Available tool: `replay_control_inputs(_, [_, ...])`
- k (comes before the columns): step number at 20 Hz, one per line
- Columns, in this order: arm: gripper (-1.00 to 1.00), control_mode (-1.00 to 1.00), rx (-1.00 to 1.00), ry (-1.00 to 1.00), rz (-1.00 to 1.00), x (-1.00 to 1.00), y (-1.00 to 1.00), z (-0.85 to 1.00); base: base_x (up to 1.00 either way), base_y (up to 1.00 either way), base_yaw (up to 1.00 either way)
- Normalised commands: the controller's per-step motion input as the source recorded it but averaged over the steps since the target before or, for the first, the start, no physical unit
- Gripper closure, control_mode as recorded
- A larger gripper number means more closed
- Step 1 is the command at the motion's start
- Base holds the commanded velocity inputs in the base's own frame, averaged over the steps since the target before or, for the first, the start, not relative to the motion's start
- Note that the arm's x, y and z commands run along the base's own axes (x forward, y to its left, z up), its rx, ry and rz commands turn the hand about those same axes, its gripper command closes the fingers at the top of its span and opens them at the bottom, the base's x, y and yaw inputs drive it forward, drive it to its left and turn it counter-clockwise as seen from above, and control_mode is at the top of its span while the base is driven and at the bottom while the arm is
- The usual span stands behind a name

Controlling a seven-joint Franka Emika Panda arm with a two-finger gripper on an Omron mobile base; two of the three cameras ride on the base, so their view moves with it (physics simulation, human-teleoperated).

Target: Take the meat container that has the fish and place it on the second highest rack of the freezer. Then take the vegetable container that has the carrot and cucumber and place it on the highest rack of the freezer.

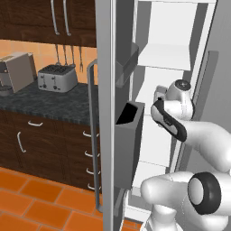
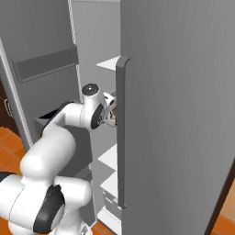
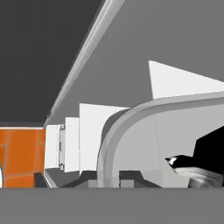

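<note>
My gripper (image 2: 111,111), pressed together on the meat container (image 3: 144,144), reaches among the freezer's white racks (image 1: 163,55).

Toaster (image 1: 57,77) on counter (image 1: 54,106), left of open freezer door (image 1: 106,113); shelves (image 1: 164,56) inside.
</note>
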Motion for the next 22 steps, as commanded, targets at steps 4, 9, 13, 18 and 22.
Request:
replay_control_inputs(4, [1.0, -1.0, 0.0, 0.0, 0.0, 0.5, -0.14, -0.18, 0.0, 0.0, 0.0])
replay_control_inputs(9, [1.0, -1.0, -0.05, 0.02, 0.04, 0.57, -0.28, -0.42, 0.0, 0.0, 0.0])
replay_control_inputs(13, [1.0, -1.0, -0.06, 0.01, 0.07, 0.56, -0.02, -0.23, 0.0, 0.0, 0.0])
replay_control_inputs(18, [1.0, -1.0, -0.01, 0.0, 0.09, 0.49, -0.22, -0.14, 0.0, 0.0, 0.0])
replay_control_inputs(22, [1.0, -1.0, 0.0, 0.0, 0.08, 0.48, -0.24, -0.08, 0.0, 0.0, 0.0])
